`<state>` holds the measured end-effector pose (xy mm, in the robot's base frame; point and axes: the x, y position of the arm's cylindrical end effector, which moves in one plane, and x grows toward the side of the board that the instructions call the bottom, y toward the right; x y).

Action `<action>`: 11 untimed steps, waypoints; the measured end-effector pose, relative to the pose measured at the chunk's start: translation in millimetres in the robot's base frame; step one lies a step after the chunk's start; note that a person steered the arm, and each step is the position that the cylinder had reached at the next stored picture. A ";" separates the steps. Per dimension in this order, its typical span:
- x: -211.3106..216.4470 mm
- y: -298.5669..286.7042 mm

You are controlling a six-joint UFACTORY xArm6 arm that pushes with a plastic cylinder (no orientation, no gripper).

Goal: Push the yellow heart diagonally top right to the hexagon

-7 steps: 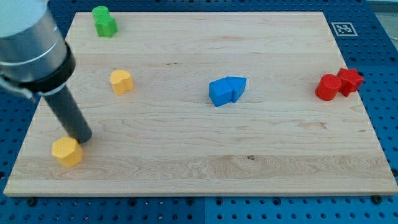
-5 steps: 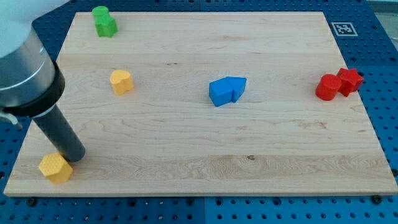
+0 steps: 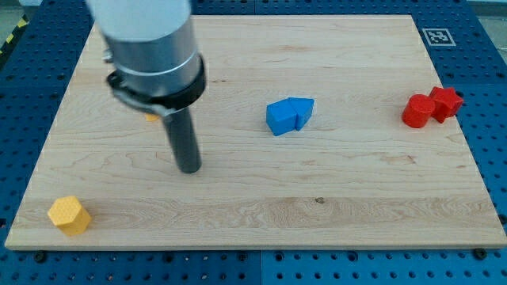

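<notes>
The yellow hexagon block (image 3: 69, 214) lies near the board's bottom left corner. The yellow heart block (image 3: 150, 118) is almost wholly hidden behind my arm; only a sliver shows at the view's upper left. My tip (image 3: 188, 168) rests on the board, below and to the right of the heart, and well up and to the right of the hexagon. It touches no block.
Two blue blocks (image 3: 288, 115) touch each other at the board's middle. Two red blocks (image 3: 430, 107) sit together near the right edge. The wooden board (image 3: 333, 198) lies on a blue pegboard. The green block is hidden behind my arm.
My tip has left the yellow hexagon at the bottom left and moved up and right toward the board's middle. My arm now covers the heart and the green block. The hexagon stays put.
</notes>
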<state>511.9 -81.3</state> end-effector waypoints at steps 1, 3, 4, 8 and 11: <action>-29.3 18.1; -93.2 8.1; -114.3 -17.0; -90.1 -53.7; -97.0 -68.2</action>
<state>414.8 -149.5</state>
